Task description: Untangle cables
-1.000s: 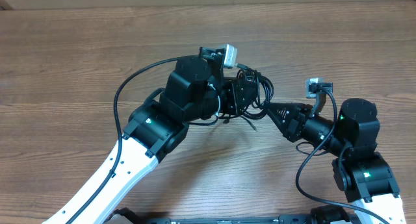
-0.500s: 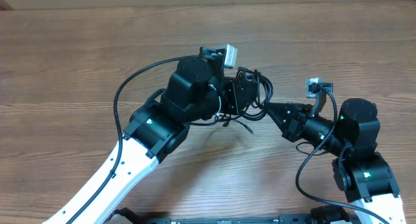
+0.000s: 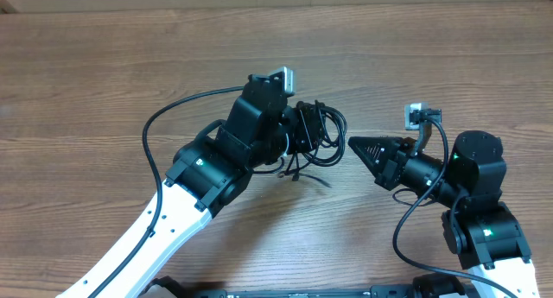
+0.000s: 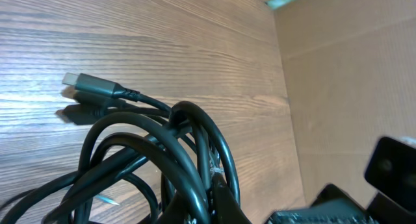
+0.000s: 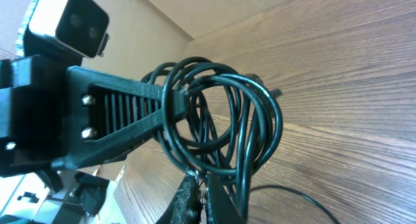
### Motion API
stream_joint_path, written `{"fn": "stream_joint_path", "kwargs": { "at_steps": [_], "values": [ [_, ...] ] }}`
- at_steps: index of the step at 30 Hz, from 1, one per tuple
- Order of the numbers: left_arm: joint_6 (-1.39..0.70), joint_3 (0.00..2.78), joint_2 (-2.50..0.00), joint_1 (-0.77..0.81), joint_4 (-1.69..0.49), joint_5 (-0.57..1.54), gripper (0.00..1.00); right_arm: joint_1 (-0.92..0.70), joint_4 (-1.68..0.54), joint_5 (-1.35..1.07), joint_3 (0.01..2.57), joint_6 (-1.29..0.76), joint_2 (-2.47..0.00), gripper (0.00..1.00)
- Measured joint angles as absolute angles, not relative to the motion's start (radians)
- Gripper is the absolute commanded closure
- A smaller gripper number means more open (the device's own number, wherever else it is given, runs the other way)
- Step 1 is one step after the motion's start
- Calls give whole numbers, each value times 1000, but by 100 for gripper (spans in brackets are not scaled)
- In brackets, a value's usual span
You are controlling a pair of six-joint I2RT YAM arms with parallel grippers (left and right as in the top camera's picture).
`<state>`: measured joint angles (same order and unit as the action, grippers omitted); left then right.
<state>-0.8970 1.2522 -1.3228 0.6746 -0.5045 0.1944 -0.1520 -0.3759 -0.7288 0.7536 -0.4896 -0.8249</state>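
Cables [image 3: 324,134] bunched into one knot of black loops, clamped at one side between the fingers of the left gripper [image 3: 303,130]. Jaws of this gripper pressed tight on the cords, with the loops spreading out past the fingertips toward the right gripper [image 3: 352,145]. Right gripper brought together to a sharp point, nothing visible between its fingers, tip just beside the outer loop of the bundle but, seen from overhead, apart from it. In the right wrist view, right fingers [image 5: 190,199] at the bottom edge, together, with the loops directly ahead and very near; cannot tell there whether touching or not. Ribbed finger [image 5: 120,113] of the left gripper reaching in from the left of that view, holding the loops at their upper left part. One plug [image 4: 91,86] with grey metal body sticking out ahead of the left gripper, a second, dark plug right beside it, both well above the wooden table [image 3: 104,65]. Loose ends [image 3: 295,170] hanging down under the bundle, on the side of the left gripper nearest to the robot base.
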Motion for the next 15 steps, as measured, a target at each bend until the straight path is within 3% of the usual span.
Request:
{"fn": "stream_joint_path", "kwargs": {
  "at_steps": [7,11,15],
  "values": [
    [-945,1252,-1323,675,-524,167,96,-152,-376,-733,754,-489,-825,95],
    [-949,1252,-1323,675,-520,165,96,-152,-388,-723,753,-494,-825,63],
    [-942,1252,-1323,675,-464,172,96,-152,-428,-688,752,-488,-825,56]
  ]
}}
